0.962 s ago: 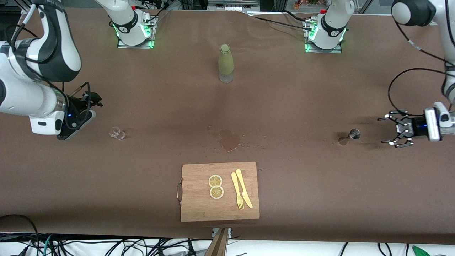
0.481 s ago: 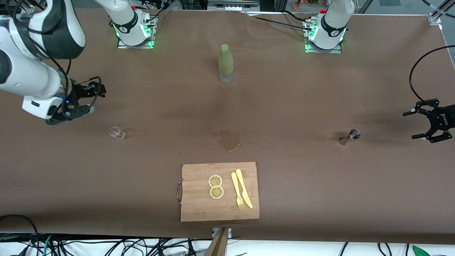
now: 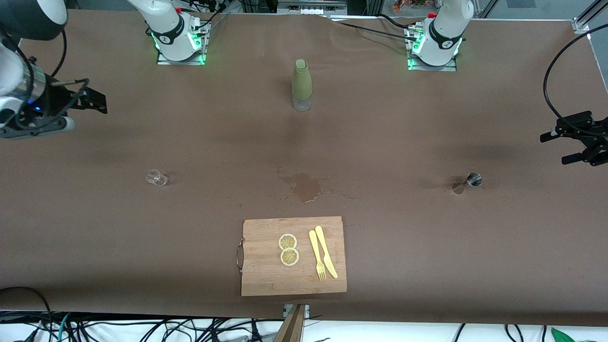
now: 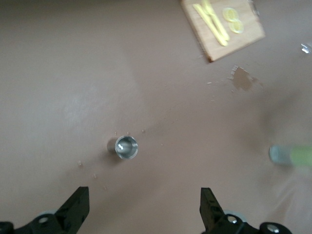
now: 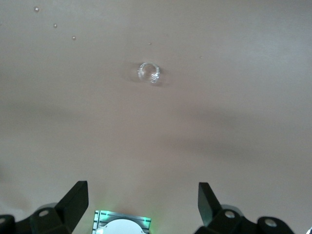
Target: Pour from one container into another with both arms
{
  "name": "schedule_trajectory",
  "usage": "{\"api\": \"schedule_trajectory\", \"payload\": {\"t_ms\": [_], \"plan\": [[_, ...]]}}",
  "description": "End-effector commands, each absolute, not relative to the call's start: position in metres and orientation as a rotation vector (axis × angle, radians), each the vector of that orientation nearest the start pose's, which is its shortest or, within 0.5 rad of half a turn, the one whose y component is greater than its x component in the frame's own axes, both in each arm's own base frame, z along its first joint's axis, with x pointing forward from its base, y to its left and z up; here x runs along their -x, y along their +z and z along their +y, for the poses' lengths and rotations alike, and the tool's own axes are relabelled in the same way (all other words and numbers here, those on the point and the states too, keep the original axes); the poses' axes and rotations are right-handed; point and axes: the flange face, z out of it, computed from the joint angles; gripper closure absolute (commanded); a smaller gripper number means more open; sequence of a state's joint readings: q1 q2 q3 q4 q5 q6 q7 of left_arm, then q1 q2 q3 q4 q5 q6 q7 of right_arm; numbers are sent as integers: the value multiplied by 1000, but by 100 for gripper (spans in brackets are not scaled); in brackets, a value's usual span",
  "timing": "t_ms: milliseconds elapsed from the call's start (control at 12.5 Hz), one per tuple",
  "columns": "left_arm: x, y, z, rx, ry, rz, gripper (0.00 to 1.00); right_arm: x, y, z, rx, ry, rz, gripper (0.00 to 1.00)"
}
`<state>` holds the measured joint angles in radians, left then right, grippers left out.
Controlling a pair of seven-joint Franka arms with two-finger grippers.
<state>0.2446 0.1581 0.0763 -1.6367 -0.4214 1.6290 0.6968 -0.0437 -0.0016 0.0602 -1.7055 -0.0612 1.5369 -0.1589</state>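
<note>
The tiny clear glass cup stands on the brown table toward the right arm's end; the right wrist view shows the glass cup from above. The steel jigger stands upright toward the left arm's end, and its round mouth, the jigger, shows in the left wrist view. My right gripper hangs open in the air above the table's edge at its own end, well clear of the glass. Likewise open, my left gripper hovers at the table's edge at its end, away from the jigger. Neither holds anything.
An olive-green bottle stands mid-table between the two arm bases. A wet stain darkens the cloth at the centre. Nearer the camera lies a wooden cutting board with lemon slices and a yellow fork and knife.
Both arms have lifted and pulled back from the table's middle: the right gripper rose away from the glass, the left gripper drew off from the jigger toward the table's end. Both containers stayed put.
</note>
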Motion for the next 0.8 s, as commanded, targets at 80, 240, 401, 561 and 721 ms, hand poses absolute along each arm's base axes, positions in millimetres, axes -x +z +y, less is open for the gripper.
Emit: {"api": "schedule_trajectory", "payload": {"t_ms": [80,240,401,561,721], "plan": [[-564,558,82,3418,18,27,0,-513,598,-27,3196,243,-30,0],[-553,586,34,3264,19,-103,0,-509,614,-37,3186,224,173,0],[-536,601,13,3203,55,-137,0,-518,612,-29,3190,191,163,0],[-518,620,0,3155,79,-142,0,-531,608,-22,3193,107,142,0],[-508,630,1,3108,83,-151,0,-538,607,-31,3162,47,168,0]]}}
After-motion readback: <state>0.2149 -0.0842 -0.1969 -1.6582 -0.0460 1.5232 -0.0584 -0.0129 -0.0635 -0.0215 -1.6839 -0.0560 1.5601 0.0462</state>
